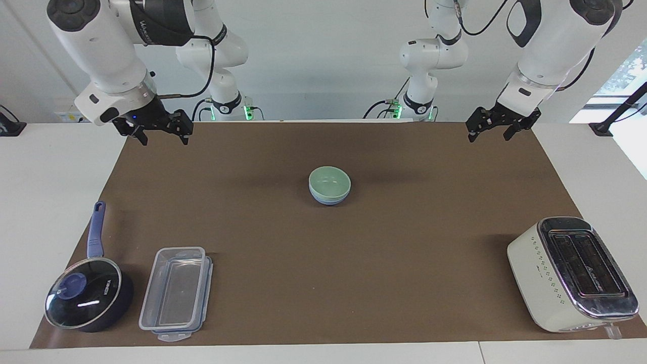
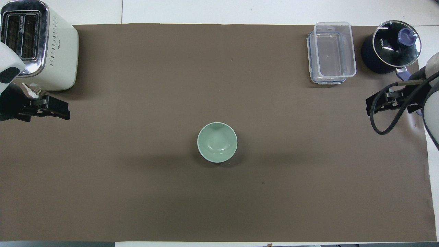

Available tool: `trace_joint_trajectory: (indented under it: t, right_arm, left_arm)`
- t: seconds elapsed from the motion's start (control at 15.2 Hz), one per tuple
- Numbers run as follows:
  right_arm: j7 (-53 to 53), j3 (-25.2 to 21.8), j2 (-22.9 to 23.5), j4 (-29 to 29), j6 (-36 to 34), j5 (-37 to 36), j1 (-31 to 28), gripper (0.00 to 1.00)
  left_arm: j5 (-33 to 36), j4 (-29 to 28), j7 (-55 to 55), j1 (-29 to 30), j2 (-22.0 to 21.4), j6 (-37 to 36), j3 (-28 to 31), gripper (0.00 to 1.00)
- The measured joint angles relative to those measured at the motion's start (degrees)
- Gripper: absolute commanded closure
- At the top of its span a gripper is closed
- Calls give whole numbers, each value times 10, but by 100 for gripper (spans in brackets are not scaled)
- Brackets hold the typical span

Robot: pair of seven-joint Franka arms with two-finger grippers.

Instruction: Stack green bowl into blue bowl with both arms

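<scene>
Three bystanders: toaster, tub, saucepan.

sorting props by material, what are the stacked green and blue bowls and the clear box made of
Pale mint-green bowl and periwinkle-blue bowl beneath it: likely glazed ceramic or hard plastic, smooth with glossy highlights. Clear rectangular lidded container: transparent plastic, see-through walls, blue seal.

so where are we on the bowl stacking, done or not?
Looks done: the pale mint-green bowl sits nested in the periwinkle-blue bowl, mid-mat. Nothing in hand: the right gripper and left gripper are both open, empty, up over the mat's corners by the robots. Nothing visibly left.
</scene>
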Motion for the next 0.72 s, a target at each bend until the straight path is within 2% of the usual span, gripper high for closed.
trace_joint_trajectory:
  t: [0.26, 0.72]
  right_arm:
    - [0, 1, -18, -23, 10, 0, -8, 0]
    - [0, 11, -23, -28, 11, -1, -16, 0]
  left_arm:
    - [-14, -1, 0, 0, 0, 0, 0, 0]
    - [-16, -1, 0, 0, 0, 0, 0, 0]
